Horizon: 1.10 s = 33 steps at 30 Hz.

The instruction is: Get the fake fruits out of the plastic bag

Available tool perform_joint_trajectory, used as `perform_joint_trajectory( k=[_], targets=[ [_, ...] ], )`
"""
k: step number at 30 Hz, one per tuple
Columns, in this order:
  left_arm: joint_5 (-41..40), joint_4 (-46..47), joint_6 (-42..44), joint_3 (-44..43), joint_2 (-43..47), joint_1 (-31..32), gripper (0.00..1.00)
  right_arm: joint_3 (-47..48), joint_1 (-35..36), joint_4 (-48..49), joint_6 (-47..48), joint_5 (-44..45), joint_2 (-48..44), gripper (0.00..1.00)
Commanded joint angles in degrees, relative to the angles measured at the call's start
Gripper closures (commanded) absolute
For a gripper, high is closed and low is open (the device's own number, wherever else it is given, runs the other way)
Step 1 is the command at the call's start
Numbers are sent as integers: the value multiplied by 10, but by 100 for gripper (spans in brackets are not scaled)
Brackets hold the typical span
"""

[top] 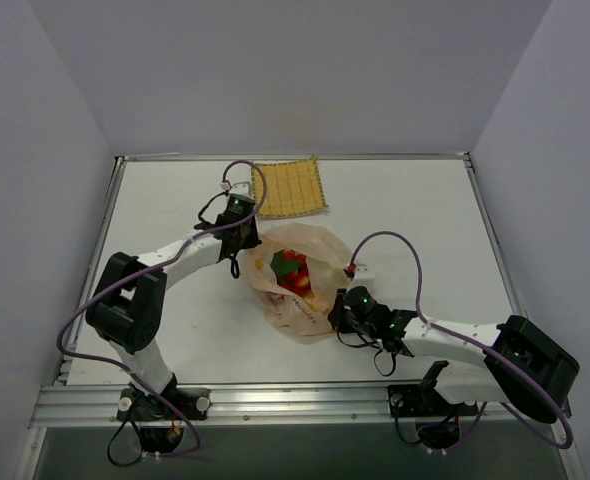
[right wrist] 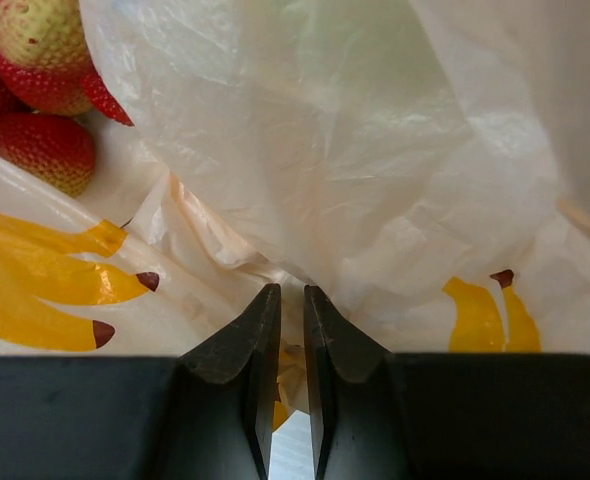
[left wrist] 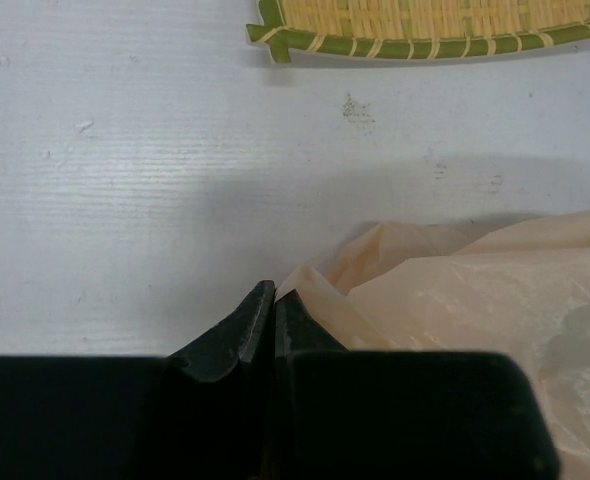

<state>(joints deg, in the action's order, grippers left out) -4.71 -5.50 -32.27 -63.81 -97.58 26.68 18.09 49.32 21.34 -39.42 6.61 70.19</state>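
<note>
Pinching opposite edges of the plastic bag (top: 295, 312) seemingly holds its mouth spread; the left gripper (left wrist: 273, 292) is clamped tight on the rim; the right gripper (right wrist: 292, 292), nearly closed, nips a fold; the fake fruits (top: 291, 270) lie exposed inside.

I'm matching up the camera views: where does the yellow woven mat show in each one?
Top external: the mat lies far centre, just beyond the bag.
Left wrist: only the mat's green-edged near rim shows, along the top edge; the bag is at lower right.
Right wrist: the mat is not in it; the bag fills the view.
Shared landmark: the bag, seen in all three.
</note>
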Motion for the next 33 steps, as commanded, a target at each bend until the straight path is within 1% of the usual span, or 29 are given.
perform_joint_trajectory(
  k=[1, 5, 6, 7, 8, 9, 10, 11, 12, 13, 14, 15, 16, 17, 20, 22, 24, 25, 26, 27, 28, 30, 31, 32, 33],
  targets=[
    [-17, 29, 11, -37, -18, -8, 98, -6, 10, -1, -31, 15, 1, 88],
    [-8, 44, 6, -32, -21, -13, 98, -2, 15, -5, -36, 13, -7, 87],
    [-5, 45, 9, -27, -6, -12, 97, -1, 16, -8, -36, 14, -14, 85],
    [-3, 45, 8, -20, 7, -11, 81, 2, 17, -10, -36, 18, -19, 85],
    [-1, 45, 6, -13, 23, -11, 68, 5, 17, -14, -35, 19, -24, 85],
    [0, 45, 3, 3, 63, -11, 55, 8, 17, -17, -33, 21, -32, 85],
    [-1, 40, 1, 13, 87, -12, 32, 12, 17, -18, -31, 23, -36, 85],
    [0, 35, -1, 22, 111, -11, 25, 17, 17, -21, -29, 24, -35, 85],
    [-5, 26, -7, 39, 163, -11, 20, 19, 17, -22, -30, 24, -33, 85],
    [-6, 6, -9, 48, 192, -11, 17, 20, 17, -22, -29, 24, -30, 85],
    [-7, -5, -11, 57, 247, -10, 15, 21, 19, -18, -30, 28, -28, 85],
    [-20, -21, -14, 74, 273, -9, 15, 20, 18, -17, -30, 31, -24, 85],
    [-30, -59, -14, 81, 301, -4, 15, 20, 19, -17, -32, 33, -23, 85],
    [-39, -78, -16, 90, 353, 0, 15, 20, 20, -16, -32, 38, -23, 85],
    [-85, -151, -38, 130, 431, 28, 15, 18, 21, -13, -37, 46, -24, 85],
    [-128, -202, -62, 158, 459, 52, 15, 22, 25, -12, -39, 46, -23, 85],
    [-132, -209, -96, 184, 498, 96, 16, 24, 29, -15, -42, 50, -25, 85],
    [-118, -194, -108, 206, 506, 112, 16, 25, 29, -18, -42, 50, -25, 85],
    [-113, -184, -131, 215, 512, 144, 15, 26, 30, -20, -41, 51, -27, 85],
    [-109, -168, -140, 223, 510, 162, 16, 27, 30, -22, -41, 51, -28, 85],
    [-105, -116, -146, 231, 506, 178, 15, 28, 30, -25, -40, 52, -28, 85],
    [-101, -63, -147, 246, 480, 213, 14, 31, 30, -29, -40, 51, -29, 85],
    [-95, -11, -147, 249, 468, 216, 13, 33, 31, -31, -40, 51, -30, 85],
    [-74, 14, -141, 251, 437, 216, 12, 34, 31, -33, -40, 52, -31, 85],
    [-71, 34, -138, 247, 420, 216, 12, 34, 31, -34, -41, 52, -35, 85]
  ],
)
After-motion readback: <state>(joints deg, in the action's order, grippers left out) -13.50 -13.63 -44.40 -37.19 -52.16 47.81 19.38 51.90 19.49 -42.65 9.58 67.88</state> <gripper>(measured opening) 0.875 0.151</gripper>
